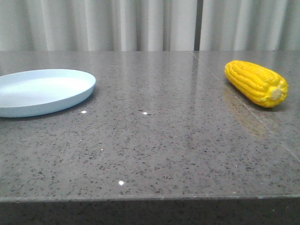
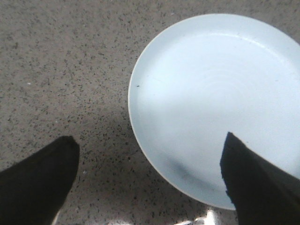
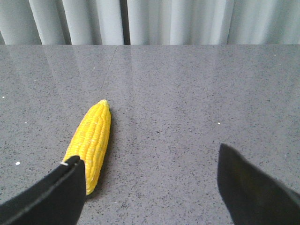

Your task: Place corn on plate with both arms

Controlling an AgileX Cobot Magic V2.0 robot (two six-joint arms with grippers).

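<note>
Front view: the plate sits at the table's left, the corn well apart at the right. Left wrist: the left gripper hovers with jaws apart, one finger over the plate's rim. Right wrist: the right gripper's jaws are apart, the corn beside one finger.

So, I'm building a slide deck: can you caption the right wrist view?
Open right gripper above the speckled tabletop, with the yellow corn lying beside one finger.

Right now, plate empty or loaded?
Empty. The plate shows only bare pale-blue surface in the front and left wrist views; the corn lies on the table, far to its right.
</note>
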